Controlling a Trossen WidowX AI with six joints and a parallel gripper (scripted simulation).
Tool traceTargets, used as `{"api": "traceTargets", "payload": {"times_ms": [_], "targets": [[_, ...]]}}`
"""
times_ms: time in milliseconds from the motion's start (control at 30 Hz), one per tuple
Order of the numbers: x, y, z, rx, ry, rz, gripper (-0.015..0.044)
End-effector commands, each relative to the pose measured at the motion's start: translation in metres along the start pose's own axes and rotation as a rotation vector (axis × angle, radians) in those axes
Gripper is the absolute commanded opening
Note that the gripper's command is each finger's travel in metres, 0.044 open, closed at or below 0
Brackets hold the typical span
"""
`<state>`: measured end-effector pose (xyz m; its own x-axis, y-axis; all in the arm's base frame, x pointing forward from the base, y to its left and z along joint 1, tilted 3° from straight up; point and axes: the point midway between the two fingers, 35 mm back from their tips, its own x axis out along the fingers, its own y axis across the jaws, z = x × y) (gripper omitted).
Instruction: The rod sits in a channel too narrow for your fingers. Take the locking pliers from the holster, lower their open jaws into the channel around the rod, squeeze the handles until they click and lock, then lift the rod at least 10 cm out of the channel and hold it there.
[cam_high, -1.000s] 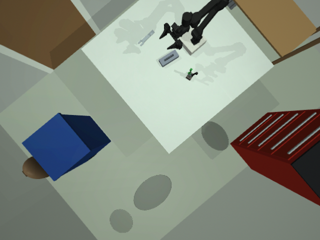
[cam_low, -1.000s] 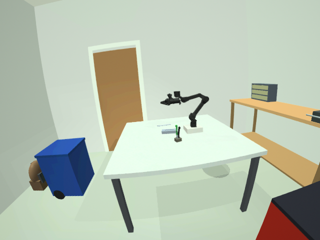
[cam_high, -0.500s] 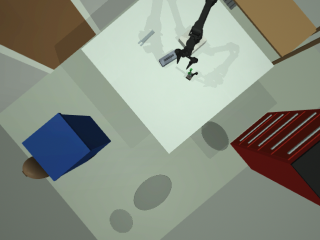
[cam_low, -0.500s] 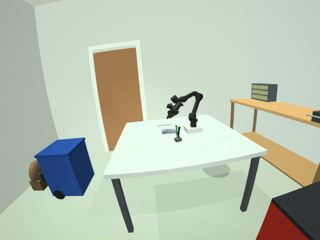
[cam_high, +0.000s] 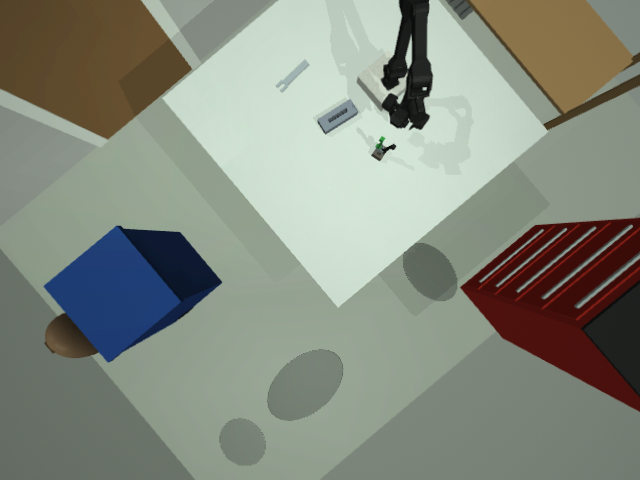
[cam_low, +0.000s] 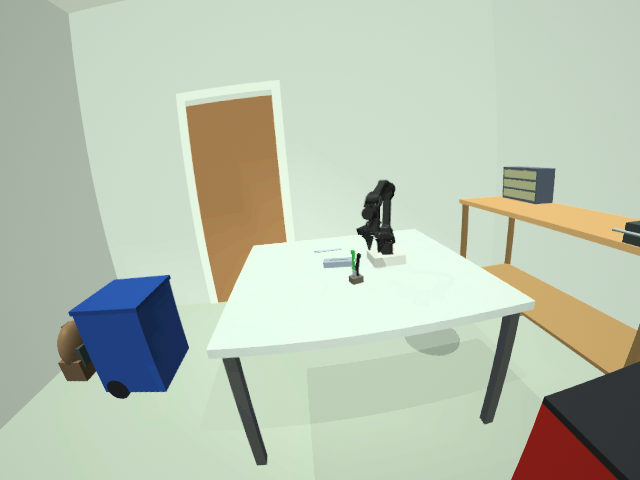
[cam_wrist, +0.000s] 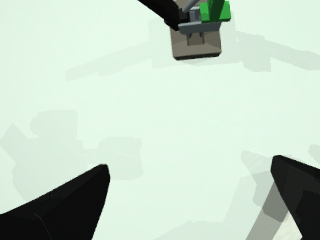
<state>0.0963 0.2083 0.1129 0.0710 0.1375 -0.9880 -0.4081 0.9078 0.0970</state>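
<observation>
Top view: left to right on the surface, a wrench-shaped piece, the channel block, green-and-black-handled pliers upright in their holster, then the wide-spread, empty end effector, inward from the right edge.

Pliers in holster, btwn/above open jaws
</observation>
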Motion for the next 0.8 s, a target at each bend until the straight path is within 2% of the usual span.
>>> {"api": "traceTargets", "payload": {"times_ms": [0, 367, 767], "targets": [[-0.003, 0.003, -0.039, -0.045, 0.13, -0.131, 0.044], [-0.002, 0.003, -0.038, -0.045, 0.13, -0.131, 0.044], [0.005, 0.005, 0.02, -0.045, 0.125, -0.131, 0.044]]}}
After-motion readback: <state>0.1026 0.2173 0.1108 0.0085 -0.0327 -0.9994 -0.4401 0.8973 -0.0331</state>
